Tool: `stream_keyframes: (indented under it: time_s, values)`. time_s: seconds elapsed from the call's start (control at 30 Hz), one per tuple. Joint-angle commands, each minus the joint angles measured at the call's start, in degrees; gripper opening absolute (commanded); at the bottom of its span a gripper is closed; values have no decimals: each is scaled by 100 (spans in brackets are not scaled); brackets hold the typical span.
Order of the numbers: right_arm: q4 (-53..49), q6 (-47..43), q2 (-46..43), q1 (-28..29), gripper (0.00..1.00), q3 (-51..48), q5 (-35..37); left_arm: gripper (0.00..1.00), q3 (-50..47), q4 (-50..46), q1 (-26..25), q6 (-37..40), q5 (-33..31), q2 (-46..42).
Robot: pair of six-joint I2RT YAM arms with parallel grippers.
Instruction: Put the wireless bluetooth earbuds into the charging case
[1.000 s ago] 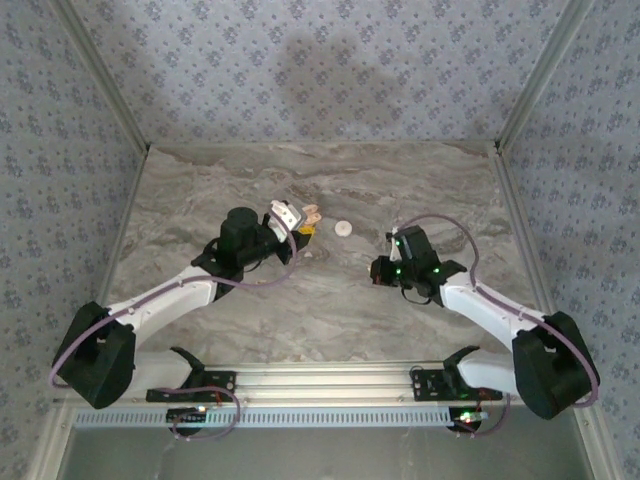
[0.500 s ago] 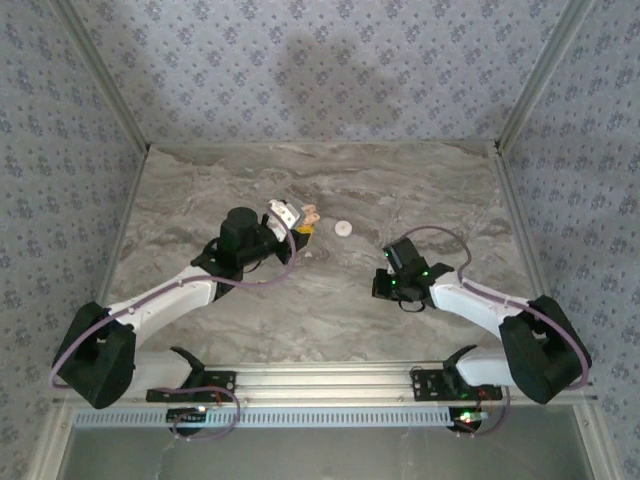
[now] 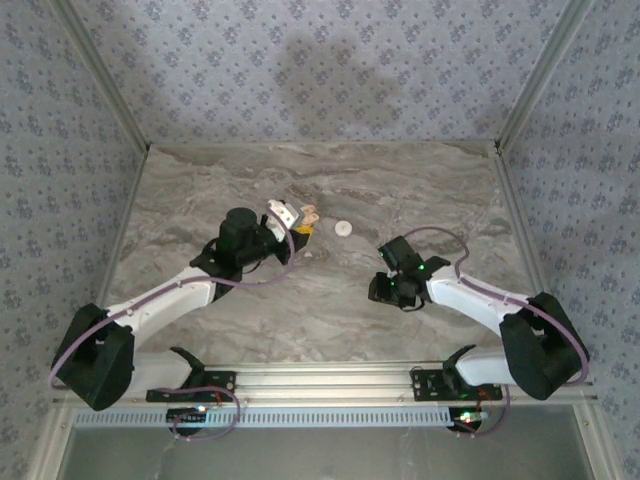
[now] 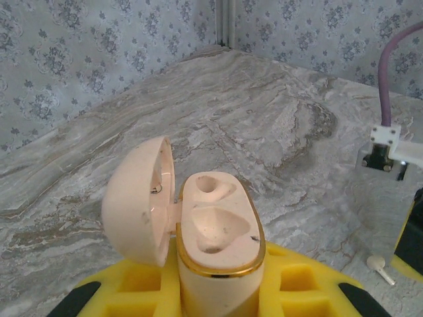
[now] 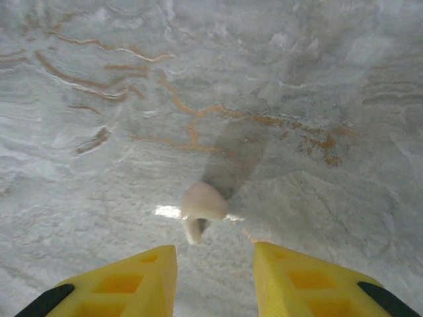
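- In the left wrist view, the left gripper (image 4: 218,294) is clamping the lower body of the charging case (image 4: 221,231) between its yellow fingers (image 4: 139,290) at the bottom centre of the frame.
- The case's lid (image 4: 135,198) is hanging open to the left, and both moulded sockets are showing empty, a detail the overhead view is too coarse to give.
- At the lower right of that view, a white earbud (image 4: 382,269) is lying on the marble table (image 4: 264,132), well apart from the case.
- In the right wrist view, the right gripper (image 5: 215,267) is hovering with its jaws narrowly parted. An earbud (image 5: 201,208) is lying on the marble just beyond the gap, touching neither finger.
- The top view is giving the layout. The left gripper (image 3: 300,222) is holding the peach case (image 3: 311,212) left of centre. The right gripper (image 3: 380,290) is sitting right of centre, and a flat white disc (image 3: 344,227) is lying between them, nearer the case.
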Motion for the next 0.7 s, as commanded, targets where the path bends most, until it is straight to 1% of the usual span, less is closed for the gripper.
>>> stream_keyframes:
  time_s: [0.0,0.1,0.2,0.3,0.5,0.67]
  values:
    - [-1094,-168,-14,-28,38,672,32,17,-67,26,46,-69,-37,-211]
    - [-1645,-374,308,-83,38,1168,61,17,-89,22,54,-88,-45,-258]
    - [-2192,-376,787,-141,38,1647,37,17,-98,0,59,-86,-56,-295]
    - [-2493,-385,1272,-149,38,2024,27,17,-98,-16,72,-79,-62,-307]
    - [-2597,-439,1940,-180,43,2400,-9,17,-107,-69,98,-53,-63,-371]
    - [-2379,-439,2253,-223,44,2454,-188,17,-125,-117,133,-27,-68,-408]
